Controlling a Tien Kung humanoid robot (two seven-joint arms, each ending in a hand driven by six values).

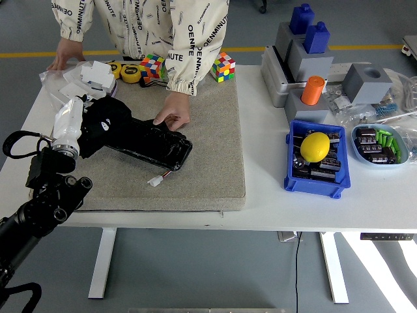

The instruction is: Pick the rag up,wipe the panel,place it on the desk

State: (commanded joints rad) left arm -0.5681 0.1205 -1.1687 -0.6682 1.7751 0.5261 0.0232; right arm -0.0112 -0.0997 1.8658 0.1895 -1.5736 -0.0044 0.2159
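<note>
A black rag (103, 122) is bunched at the left end of a glossy black panel (151, 145) that lies on a beige felt mat (208, 150). My left hand (70, 117), black-fingered on a black arm, is shut on the rag and presses it onto the panel's left end. A person at the far side holds the panel's far edge down with one hand (171, 112); the other hand (64, 55) rests on the table at the far left. A small white connector (155, 180) on a wire lies on the mat by the panel. My right arm is out of view.
A bag of white parts (88, 81), tape measures (130, 72) and two colour cubes (221, 66) stand along the mat's far edge. Right of the mat are grey and blue fixtures (306, 52), a blue bin (316, 179) with a yellow ball (315, 147), and a dish (379, 143).
</note>
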